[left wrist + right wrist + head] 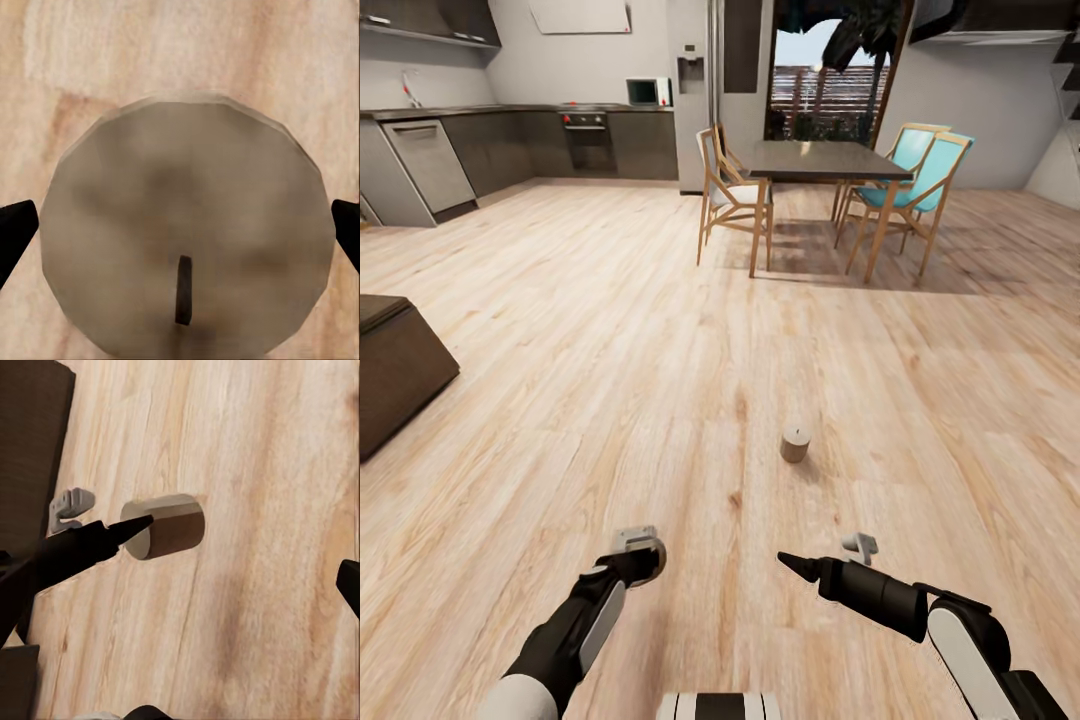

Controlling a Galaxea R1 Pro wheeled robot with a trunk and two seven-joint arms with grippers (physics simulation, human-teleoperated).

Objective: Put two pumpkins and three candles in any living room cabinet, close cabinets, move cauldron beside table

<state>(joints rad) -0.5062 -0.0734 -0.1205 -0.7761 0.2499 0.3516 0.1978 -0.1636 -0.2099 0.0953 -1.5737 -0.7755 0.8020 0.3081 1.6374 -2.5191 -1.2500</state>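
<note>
The left gripper point(180, 225) gripped a candle point(187, 225) for transport; the right gripper's point(830, 556) jaws stood open toward the left gripper and its candle.

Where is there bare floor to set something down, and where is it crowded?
Wide bare floor lies between the dark block at the left and the standing candle, and from that candle up to the dining table. It is crowded among the chairs around the table, and just ahead of the right gripper, where the candle stands.
</note>
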